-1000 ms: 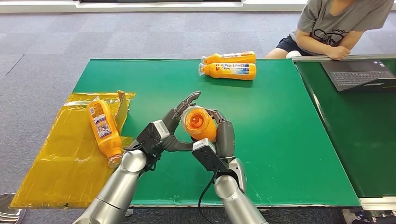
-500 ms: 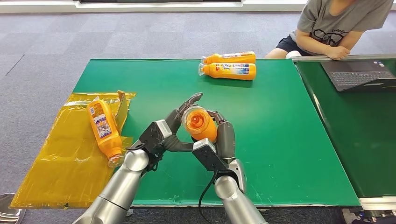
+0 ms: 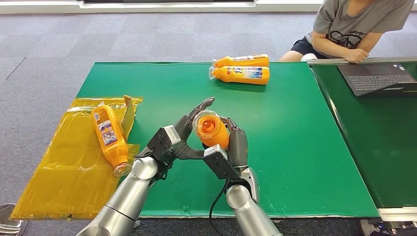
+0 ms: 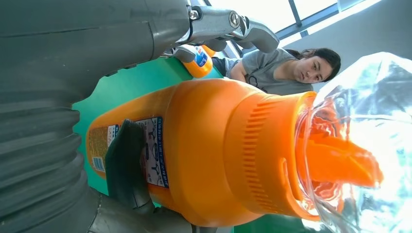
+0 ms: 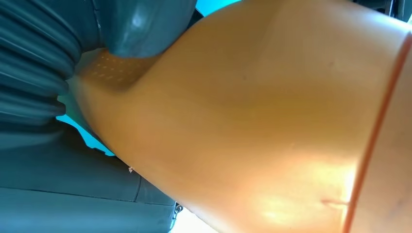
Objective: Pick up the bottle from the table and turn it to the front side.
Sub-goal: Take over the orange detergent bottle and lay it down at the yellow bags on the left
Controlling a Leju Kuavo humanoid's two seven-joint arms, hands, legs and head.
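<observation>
My right hand [image 3: 235, 147] grips an orange bottle [image 3: 211, 130] above the green table [image 3: 295, 137], with its clear-wrapped cap end turned up toward the head camera. In the right wrist view the bottle's plain orange side [image 5: 272, 121] lies against the hand's grey cover [image 5: 43, 92]. My left hand [image 3: 176, 138] is just left of the bottle. Its fingers [image 3: 201, 104] reach up past the cap and its thumb runs under the body. The left wrist view shows the labelled side of the bottle [image 4: 209, 150], my right thumb [image 4: 125, 167] resting on the label, and the left fingers [image 4: 233, 24] clear above it.
Two more orange bottles [image 3: 242, 69] lie side by side at the table's far edge. Another bottle [image 3: 110, 137] lies on a yellow plastic sheet [image 3: 64, 182] that hangs over the left edge. A person [image 3: 354, 29] sits at the far right beside a laptop [image 3: 378, 78] on a second table.
My left hand has edged a little closer to the bottle. The bottle in my right hand has barely moved.
</observation>
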